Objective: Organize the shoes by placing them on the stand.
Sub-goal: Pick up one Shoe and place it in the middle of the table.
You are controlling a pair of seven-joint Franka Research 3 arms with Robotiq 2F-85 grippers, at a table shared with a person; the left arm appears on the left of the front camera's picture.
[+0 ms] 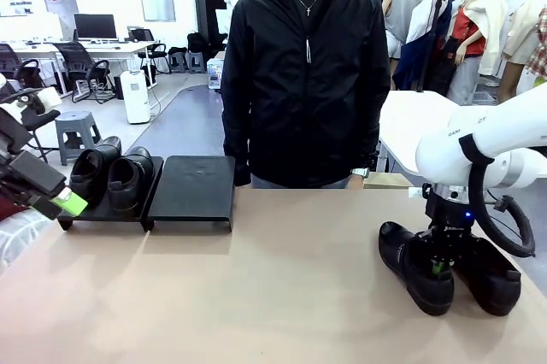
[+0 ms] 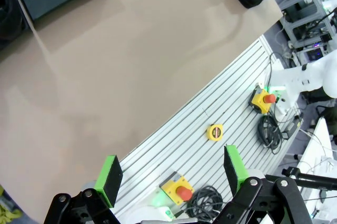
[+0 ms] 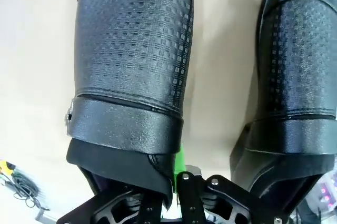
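Closest to us is the right gripper point(image 1: 440, 268), its jaws pinched on the side wall of the inner shoe point(image 1: 416, 266) at the collar. In the right wrist view one green pad point(image 3: 179, 160) peeks out beside that wall. The outer shoe point(image 1: 489, 274) lies just beside it, near the right front of the counter point(image 1: 273, 287).

We judge the lift to be the step in hand. A pinch on one wall will likely let the shoe tip, so we would rise straight and slowly, clear the neighbour, and only then swing left. The free platform point(image 1: 195, 183) of the stand is well apart across the counter. The other platform point(image 1: 102, 214) already carries two shoes point(image 1: 111, 176). We would set the sole down flat, to one side, leaving room for the last shoe.

Our left gripper point(image 1: 68, 203) hangs by the loaded platform with jaws wide and nothing between them.

We see a plain, matte tan counter, bare between the stand and the pair. A person point(image 1: 303, 82) in a black jacket stands at the far edge, with desks and chairs behind.
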